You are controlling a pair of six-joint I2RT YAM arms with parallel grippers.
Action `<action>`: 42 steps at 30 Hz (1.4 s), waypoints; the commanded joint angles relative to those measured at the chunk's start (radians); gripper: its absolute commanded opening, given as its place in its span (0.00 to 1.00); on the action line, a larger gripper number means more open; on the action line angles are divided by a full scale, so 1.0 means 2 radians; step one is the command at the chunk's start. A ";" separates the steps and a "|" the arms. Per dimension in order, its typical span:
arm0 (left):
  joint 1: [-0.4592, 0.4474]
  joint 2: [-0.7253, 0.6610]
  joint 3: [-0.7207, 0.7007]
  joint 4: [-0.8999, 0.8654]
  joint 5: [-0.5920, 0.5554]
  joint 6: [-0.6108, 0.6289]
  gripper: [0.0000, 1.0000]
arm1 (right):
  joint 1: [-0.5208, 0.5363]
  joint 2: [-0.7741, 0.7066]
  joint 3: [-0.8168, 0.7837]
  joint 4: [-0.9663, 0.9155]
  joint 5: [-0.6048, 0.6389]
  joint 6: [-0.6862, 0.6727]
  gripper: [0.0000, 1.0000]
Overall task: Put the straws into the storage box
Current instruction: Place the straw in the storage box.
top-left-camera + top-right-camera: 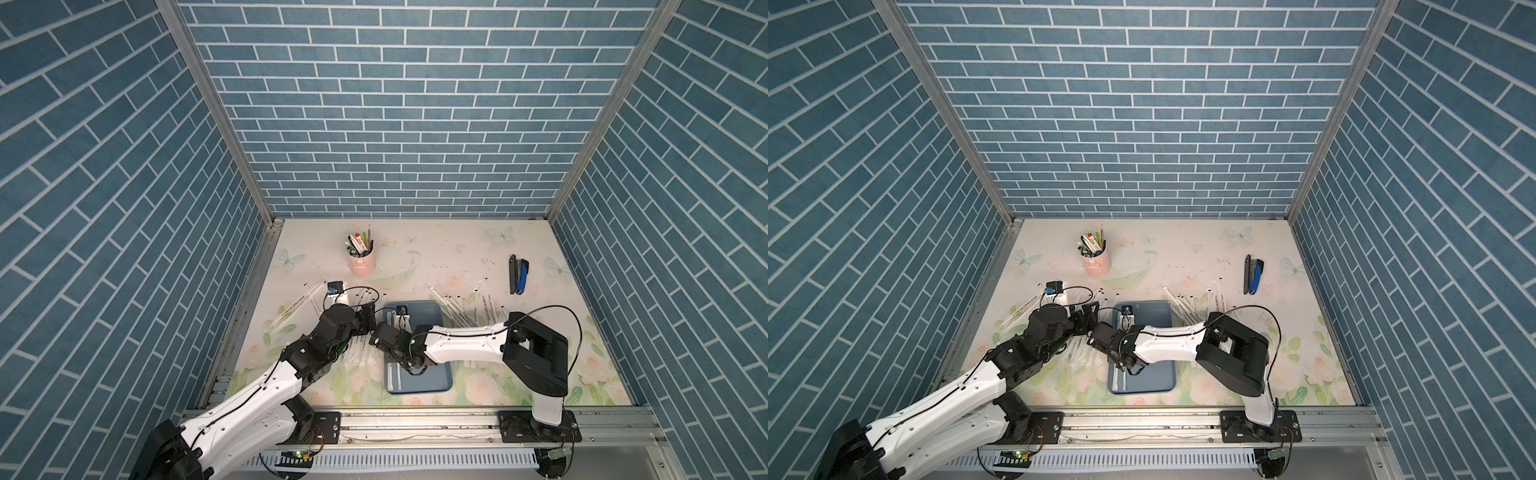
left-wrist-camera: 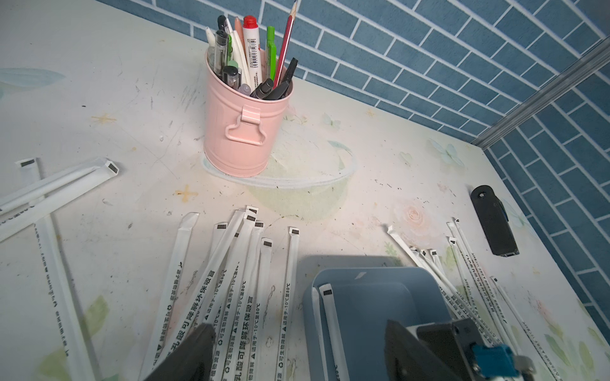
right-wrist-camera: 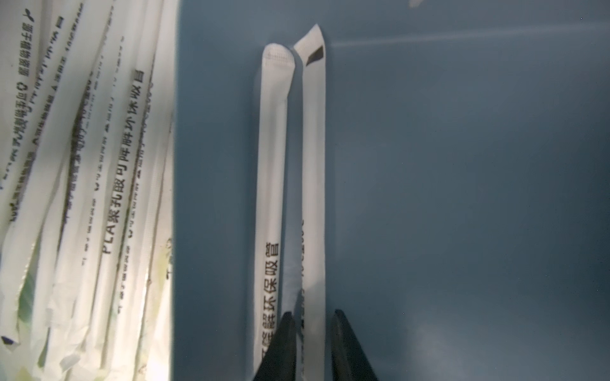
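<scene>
Your right gripper [image 3: 312, 318] is down inside the shallow rectangular blue plastic storage box [image 3: 462, 198]. Its jaws are a little apart, with one long white paper-wrapped straw [image 3: 313, 165] running between them. A sliver of blue shows between the wrapper and one finger, so I judge the straw loose rather than pinched. The frame edge crops the fingers, though, and I would not swear to it. Your left gripper [image 2: 297, 325] hangs with its jaws wide apart and empty.

The pale floral table [image 1: 457, 257] carries everything. The storage box sits in the middle of it, between your two arms, with its long side running away from you. It looks barely longer than a straw, which is probably why the straw goes in lengthwise, parallel to the long wall.

Loose straws fan out on the table on both sides. A thick bundle [image 2: 244, 264] lies just beside the box under your left gripper and is likely the next pick. A thinner spread [image 1: 459, 311] lies on the right arm's side. Most of the task remains.

Inside the box, only two straws lie flat, nearly touching, close to the wall on the left arm's side. That leaves the rest of the floor free. The neighbouring straw [image 3: 272, 165] lies just outside your right jaws. The other passes straight through them, its black end mark [image 3: 315, 54] well ahead of the fingertips.
</scene>
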 commanded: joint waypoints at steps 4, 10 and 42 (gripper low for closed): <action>0.002 0.000 0.009 0.003 0.008 0.004 0.84 | -0.003 -0.005 -0.007 -0.003 -0.003 0.008 0.23; 0.002 -0.001 0.010 -0.002 0.008 0.006 0.84 | -0.003 0.000 -0.008 0.009 -0.011 0.002 0.16; 0.027 0.021 0.047 -0.046 -0.042 0.024 0.72 | -0.042 -0.130 -0.054 -0.001 0.004 -0.100 0.26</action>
